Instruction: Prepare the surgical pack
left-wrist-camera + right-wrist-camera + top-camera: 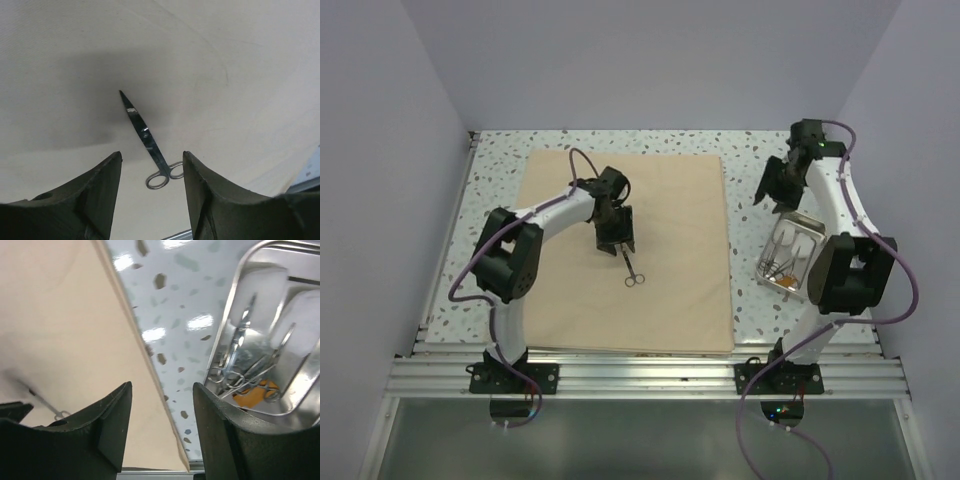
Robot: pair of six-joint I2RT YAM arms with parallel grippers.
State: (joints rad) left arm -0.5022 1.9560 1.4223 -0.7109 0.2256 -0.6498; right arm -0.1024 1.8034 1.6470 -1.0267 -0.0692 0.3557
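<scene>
Position check: the surgical pack (670, 300) lies spread flat, directly under my left gripper (617, 240), whose jaws stand apart and empty above the scissors (633, 272). My right gripper (775, 188), jaws also apart and holding nothing, hovers just beyond the pack's right edge, near the steel tray (226, 320).

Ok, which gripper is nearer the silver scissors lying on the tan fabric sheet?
Left. The left gripper hangs just above the silver scissors, jaws open. The right gripper is well off to the side, past the edge of the tan fabric sheet, near the shiny steel tray.
</scene>
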